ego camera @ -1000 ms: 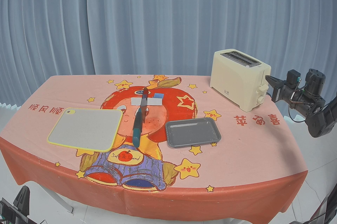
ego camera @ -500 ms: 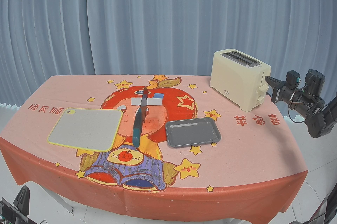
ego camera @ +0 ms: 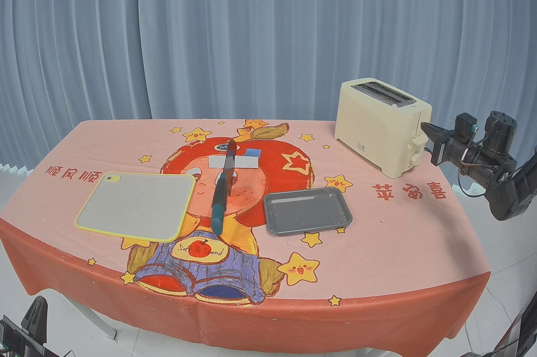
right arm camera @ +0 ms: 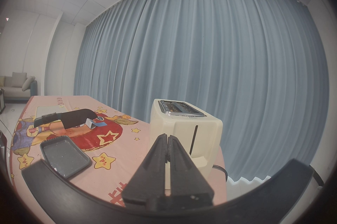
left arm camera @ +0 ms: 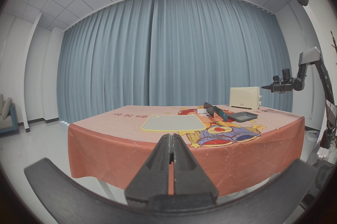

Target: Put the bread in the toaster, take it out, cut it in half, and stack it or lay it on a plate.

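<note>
so, progress note. toaster (ego camera: 380, 123) stands at the far right of the table (ego camera: 391, 263). bread: the right wrist view looks down on the slots (right arm camera: 180, 107) and shows something brownish inside. i take that to be the bread, but cannot be sure. if so, loading is done, and removal, cutting and plating are all left. whether toasting has started cannot be told.

right gripper (ego camera: 424, 125): jaws clenched together, holding nothing, tip just beside the toaster's lever end. touching or apart cannot be told. lever (ego camera: 417, 140) is partly behind the fingertips in the right wrist view, so pressed or up is undecided. judgement: the step in hand is working the lever.

left gripper (left arm camera: 172, 138): jaws pressed together, holding nothing, low and off the near left side of the table, well apart from everything.

tools for later steps:
- cutting board (ego camera: 134, 204), near left.
- knife (ego camera: 222, 187), just beside the board, blade propped on a small white block (ego camera: 215, 161).
- plate (ego camera: 307, 210), grey, between knife and toaster.

views compared:
- head view gives the layout of board, knife and plate, but sees the slots at too shallow an angle to judge their contents.
- right wrist view gives the slot interior and the dark lever slit on the end face.
- left wrist view shows the table edge-on from low down, with the right arm raised at the toaster far off.
</note>
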